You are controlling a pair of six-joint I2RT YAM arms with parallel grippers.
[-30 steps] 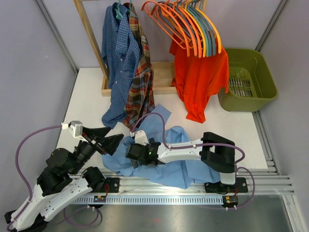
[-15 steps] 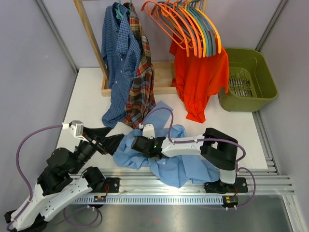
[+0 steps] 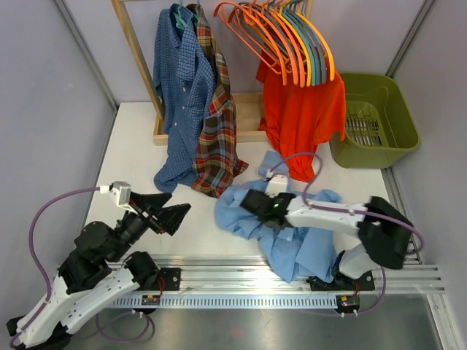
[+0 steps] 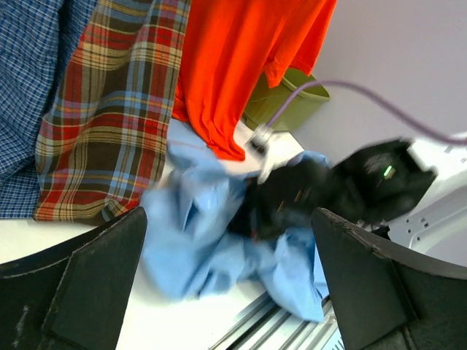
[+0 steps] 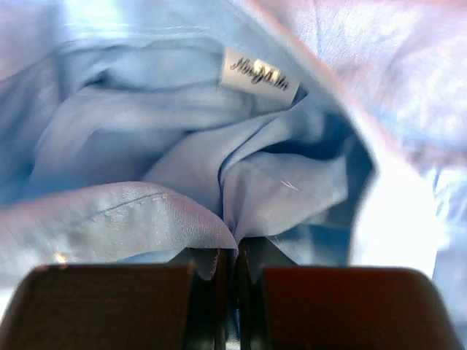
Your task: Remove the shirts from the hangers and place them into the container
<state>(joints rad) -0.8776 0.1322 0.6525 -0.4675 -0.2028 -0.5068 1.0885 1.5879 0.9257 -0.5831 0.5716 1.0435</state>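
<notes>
Light blue shirt (image 3: 303,248): off its hanger, heaped on the table (image 3: 131,160) by the front rail (image 3: 241,281), one thin fold pinched in the closed right gripper (image 5: 235,251). Left gripper (image 3: 171,208): spread wide, empty.

Risk: the small bite may slip, and trailing cloth may catch the rail or the orange-red shirt (image 3: 303,117).

Room: a bare strip of table leads to the container (image 3: 400,102) in the far right corner.
</notes>
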